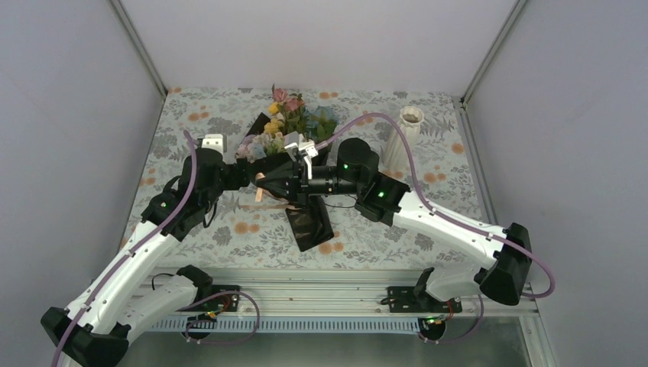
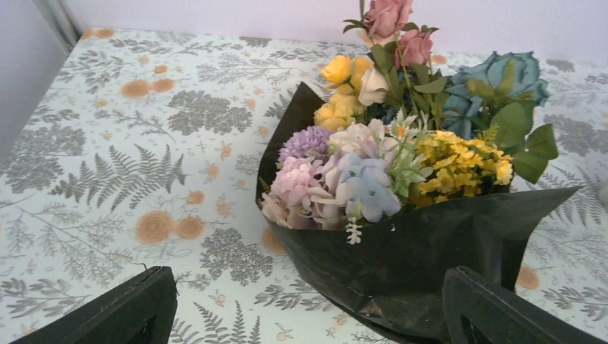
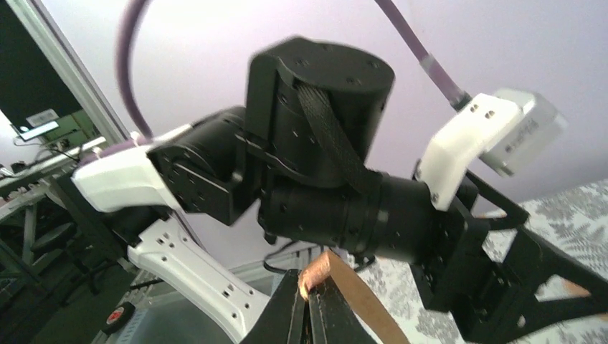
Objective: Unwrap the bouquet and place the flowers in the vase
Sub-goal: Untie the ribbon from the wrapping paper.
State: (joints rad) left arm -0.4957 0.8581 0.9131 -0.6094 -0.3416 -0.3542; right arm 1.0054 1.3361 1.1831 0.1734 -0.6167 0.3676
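I judge the job barely begun: the bouquet [image 2: 401, 179] lies mid-table, its flowers [image 2: 358, 172] bundled in the black sheet [image 2: 430, 251], and the vase [image 1: 407, 138] stands well apart at the far right with nothing showing above its rim. My left gripper [image 2: 310, 276] hangs just before the wrap, jaws wide and empty, while my right gripper [image 3: 310, 294] pinches a copper-coloured strip [image 3: 344, 287]. Opening the sheet and moving every stem remain.

Arms [image 1: 451, 222] are white shells with black joints, tiny green lights [image 1: 380, 194], a purple cable [image 3: 436, 74] along each, and a white wrist camera [image 3: 466, 143]. Left gripper [image 2: 310, 287] is plain matte black.
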